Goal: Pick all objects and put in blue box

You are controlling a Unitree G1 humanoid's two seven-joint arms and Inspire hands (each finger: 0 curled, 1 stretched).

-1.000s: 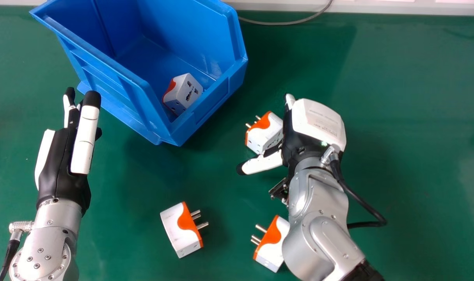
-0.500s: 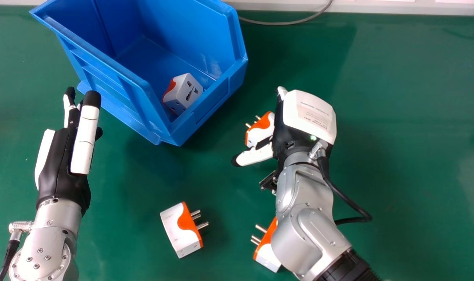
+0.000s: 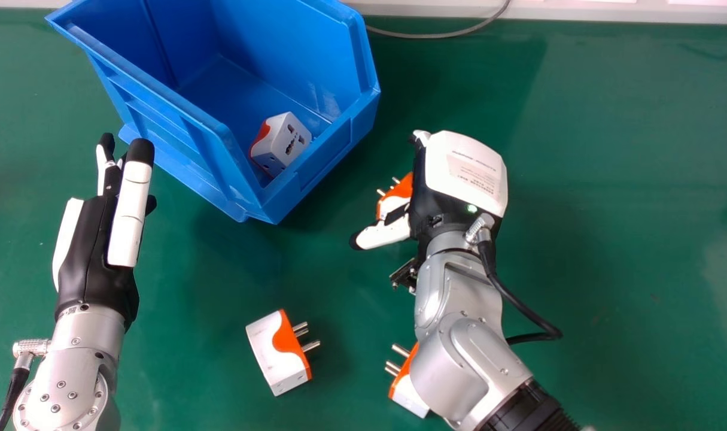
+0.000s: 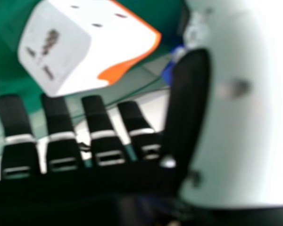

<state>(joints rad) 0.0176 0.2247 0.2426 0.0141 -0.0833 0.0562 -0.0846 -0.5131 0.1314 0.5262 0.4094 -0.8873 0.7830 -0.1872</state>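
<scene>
We judged this to be the pre-grasp step for the target plug (image 3: 392, 203), which sat on the green table (image 3: 608, 239) at approx. 9 o'clock of our right hand (image 3: 466, 167), thumb & fingers straight and apart, not clamped on it. Next: close round it, lift clear of the rim, then carry toward 10 o'clock to the blue box (image 3: 321, 158), w/ one boxed plug (image 3: 284, 142) inside. Two more waited: the near plug (image 3: 276, 353) at 7 o'clock, the tucked plug (image 3: 406, 392) btwn 5 & 6. Our left hand (image 3: 88, 245) idled at 9 o'clock, fingers straight.

Our palm hid part of the target, and the right forearm (image 3: 453, 365) covered part of the tucked one. The box's far end was cut off. In the blurry right hand view, we couldn't tell for sure if fingertips touched the target.
</scene>
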